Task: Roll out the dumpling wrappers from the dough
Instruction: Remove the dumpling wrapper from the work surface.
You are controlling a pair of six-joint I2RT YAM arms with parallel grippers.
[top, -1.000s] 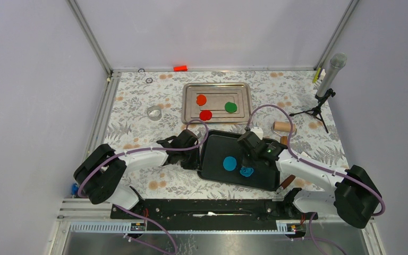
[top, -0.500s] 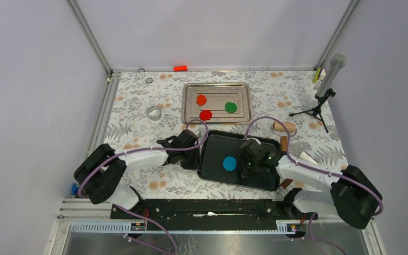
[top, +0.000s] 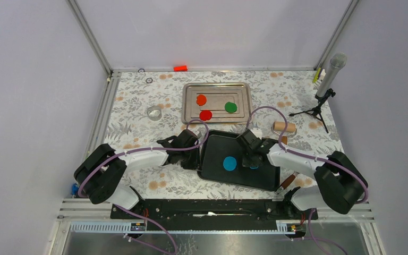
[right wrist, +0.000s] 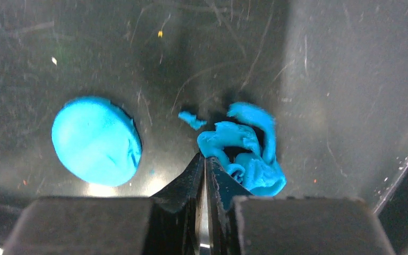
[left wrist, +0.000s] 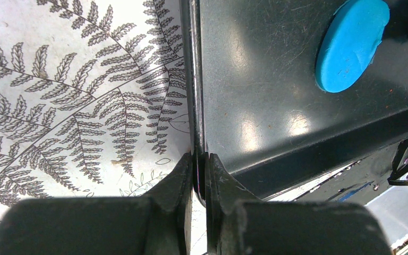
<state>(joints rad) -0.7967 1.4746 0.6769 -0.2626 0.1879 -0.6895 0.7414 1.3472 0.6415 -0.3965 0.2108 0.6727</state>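
Now the closed right end effector [right wrist: 205, 159] has reached the dough [right wrist: 251, 154]; left end effector [left wrist: 199, 157] still clamps the tray [left wrist: 265, 79].

Dough scrap [right wrist: 249, 154] runs down behind the right jaws, so can't tell if it's actually pinched. From above it's nearly all hidden under them. Blue dough disc [left wrist: 352, 45], up-right of the left jaws, gets cropped by the frame's top.
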